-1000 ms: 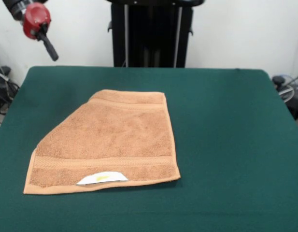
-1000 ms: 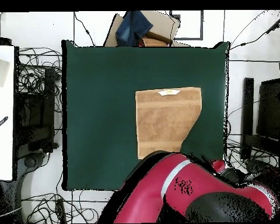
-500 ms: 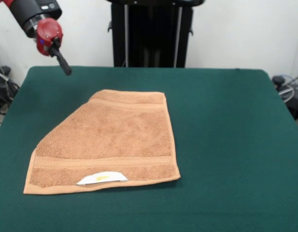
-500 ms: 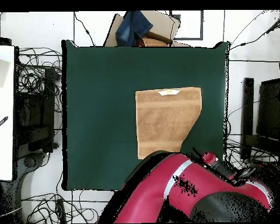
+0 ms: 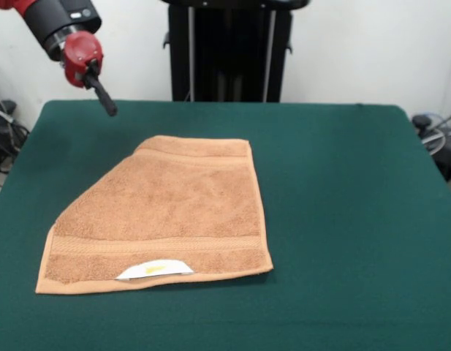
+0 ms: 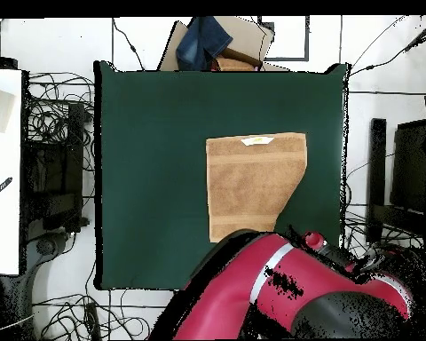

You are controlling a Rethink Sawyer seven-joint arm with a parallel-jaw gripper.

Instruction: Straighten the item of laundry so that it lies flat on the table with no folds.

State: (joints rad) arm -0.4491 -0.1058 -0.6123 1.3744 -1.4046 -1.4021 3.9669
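Green desk (image 5: 342, 183) carries tan towel (image 5: 167, 212), one far corner folded under. Tool (image 5: 108, 108) above far desk corner, apart from towel; closed.

The towel (image 5: 161, 216) lies on the surface (image 5: 342, 205), left of the surface's middle in the front view and about midway between its front and back edges. The label (image 5: 153, 269) sits on the towel's near edge. The towel's far left corner is folded in, leaving a slanted edge there. The tool (image 5: 107, 104) hangs above the surface, beyond that slanted edge, well apart from the towel.
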